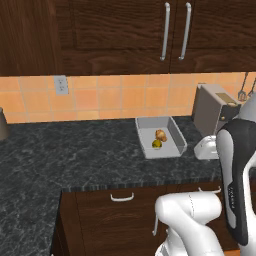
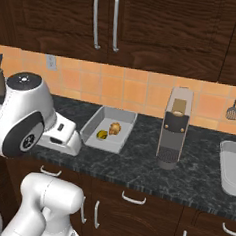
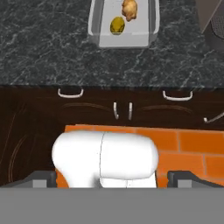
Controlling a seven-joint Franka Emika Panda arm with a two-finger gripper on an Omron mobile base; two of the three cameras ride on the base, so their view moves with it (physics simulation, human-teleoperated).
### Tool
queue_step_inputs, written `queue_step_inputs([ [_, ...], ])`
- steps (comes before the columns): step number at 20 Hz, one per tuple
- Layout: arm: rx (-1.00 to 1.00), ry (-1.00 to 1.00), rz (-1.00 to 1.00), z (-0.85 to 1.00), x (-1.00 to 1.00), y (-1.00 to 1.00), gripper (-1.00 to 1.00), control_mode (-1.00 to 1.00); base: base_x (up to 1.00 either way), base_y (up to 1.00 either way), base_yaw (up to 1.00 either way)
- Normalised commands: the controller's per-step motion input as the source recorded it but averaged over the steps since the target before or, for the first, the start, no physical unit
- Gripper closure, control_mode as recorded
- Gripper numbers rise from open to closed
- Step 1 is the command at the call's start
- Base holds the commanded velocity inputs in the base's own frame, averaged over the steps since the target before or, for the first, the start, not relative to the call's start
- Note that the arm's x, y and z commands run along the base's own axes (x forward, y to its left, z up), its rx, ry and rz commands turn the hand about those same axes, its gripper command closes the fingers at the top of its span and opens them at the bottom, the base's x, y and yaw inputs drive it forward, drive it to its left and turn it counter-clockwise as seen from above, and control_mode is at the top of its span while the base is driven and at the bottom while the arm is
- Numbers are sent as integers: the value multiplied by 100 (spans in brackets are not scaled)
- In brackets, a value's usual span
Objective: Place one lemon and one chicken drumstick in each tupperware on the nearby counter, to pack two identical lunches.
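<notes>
One light-grey tupperware (image 1: 172, 131) (image 2: 121, 118) (image 3: 151, 26) sits on the dark speckled counter (image 1: 75, 155) near the tiled wall. Inside it lie a yellow-green lemon (image 1: 156, 144) (image 2: 102, 135) (image 3: 117, 25) and a golden-brown chicken drumstick (image 1: 160, 134) (image 2: 115, 128) (image 3: 129, 9), side by side. A second tupperware (image 2: 231, 169) shows at the far right, cut by the frame edge, with nothing visible in it. My gripper (image 3: 113, 179) is open, its dark fingertips (image 3: 41, 179) wide apart and nothing held. It hangs in front of the counter's edge, short of the filled tupperware, over the drawers.
A tall grey appliance (image 1: 214, 107) (image 2: 174, 127) stands on the counter between the two trays. Utensils (image 2: 232, 110) hang on the tiled wall at the right. Brown drawers with curved silver handles (image 3: 70, 92) run below the counter, and dark cabinets (image 2: 105, 18) hang above.
</notes>
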Motion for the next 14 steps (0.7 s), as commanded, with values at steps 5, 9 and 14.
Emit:
queue_step_inputs([
  [5, -12, -14, 0, 22, -48, 19, -100, -100, 0, 0, 0],
  [9, -12, -8, -1, 36, -31, 32, -100, -100, 0, 0, 0],
  [14, -2, 0, 0, 16, -5, 5, -100, 100, 0, 0, 0],
])
